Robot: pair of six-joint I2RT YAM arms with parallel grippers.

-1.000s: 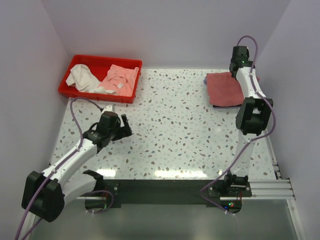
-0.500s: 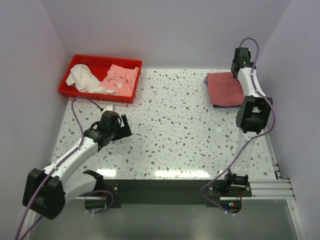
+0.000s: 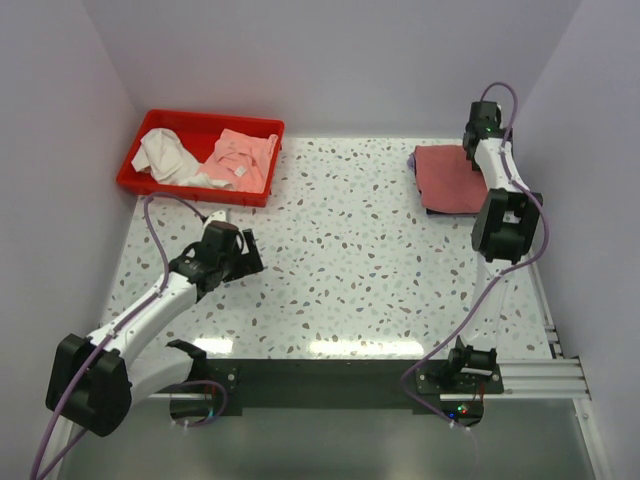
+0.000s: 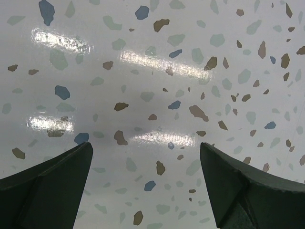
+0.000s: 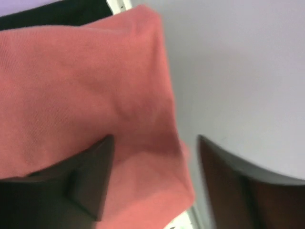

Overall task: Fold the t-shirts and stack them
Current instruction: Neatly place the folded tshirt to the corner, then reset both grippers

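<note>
A folded dusty rose-red t-shirt (image 3: 448,178) lies at the table's far right corner. A black strip (image 3: 441,212) shows under its near edge, and the right wrist view shows black cloth (image 5: 52,13) beyond the red t-shirt (image 5: 86,86). My right gripper (image 3: 472,148) hovers over the shirt's far right corner. Its jaws stand apart over the red cloth and are open (image 5: 156,140), gripping nothing. My left gripper (image 3: 250,255) hangs open over bare speckled table at the left, with only tabletop between its fingers (image 4: 145,162).
A red bin (image 3: 150,178) at the back left holds a white cloth (image 3: 165,152) and a pink cloth (image 3: 238,155). Purple walls close in the table on the left, back and right. The right wall stands close to the shirt and the right arm.
My right gripper's jaws have come apart over the red t-shirt's corner, and the wrist has shifted slightly away from the back wall. The left arm has not moved.
</note>
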